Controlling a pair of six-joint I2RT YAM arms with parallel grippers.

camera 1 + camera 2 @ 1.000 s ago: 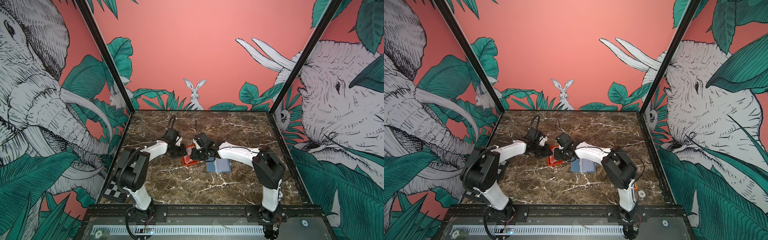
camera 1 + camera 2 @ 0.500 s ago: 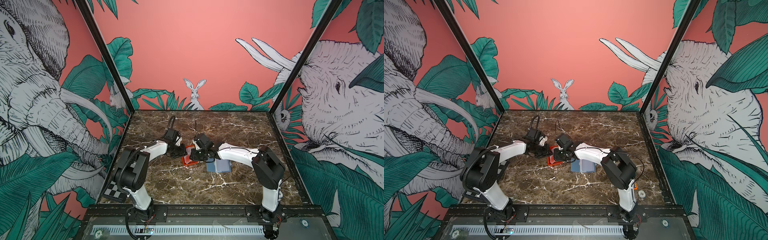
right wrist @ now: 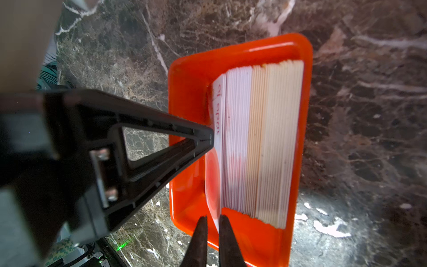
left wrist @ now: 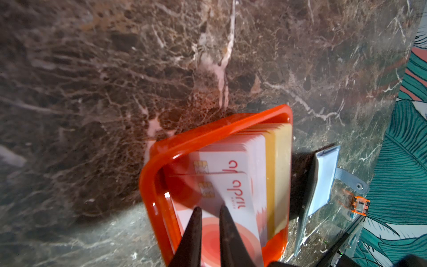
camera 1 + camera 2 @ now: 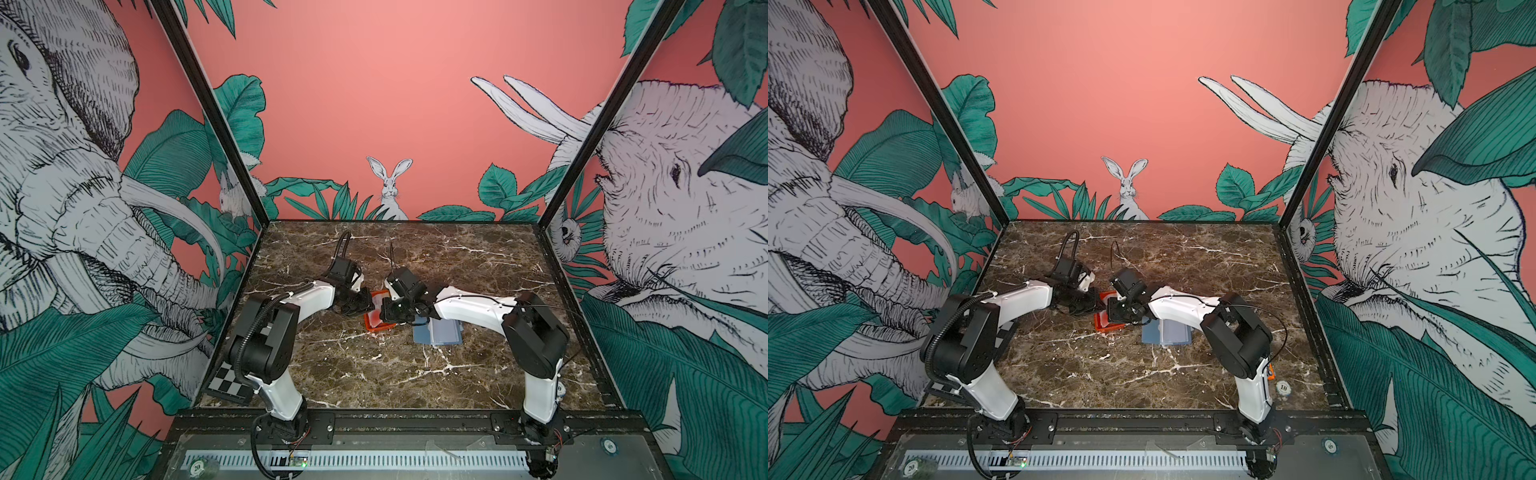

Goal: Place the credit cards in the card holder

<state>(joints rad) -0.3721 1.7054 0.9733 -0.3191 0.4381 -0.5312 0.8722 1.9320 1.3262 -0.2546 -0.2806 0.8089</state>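
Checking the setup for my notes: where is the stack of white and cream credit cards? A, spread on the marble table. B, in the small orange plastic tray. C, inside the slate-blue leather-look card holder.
B: the right wrist view shows the credit cards standing on edge inside the small orange plastic tray.

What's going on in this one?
Both arms work at the orange tray holding the stack of credit cards. The left claw, slightly open, presses its tip against the front card, while the right claw straddles that card's edge; a firm grip isn't clear. The card holder lies on the tabletop beside the tray, untouched.
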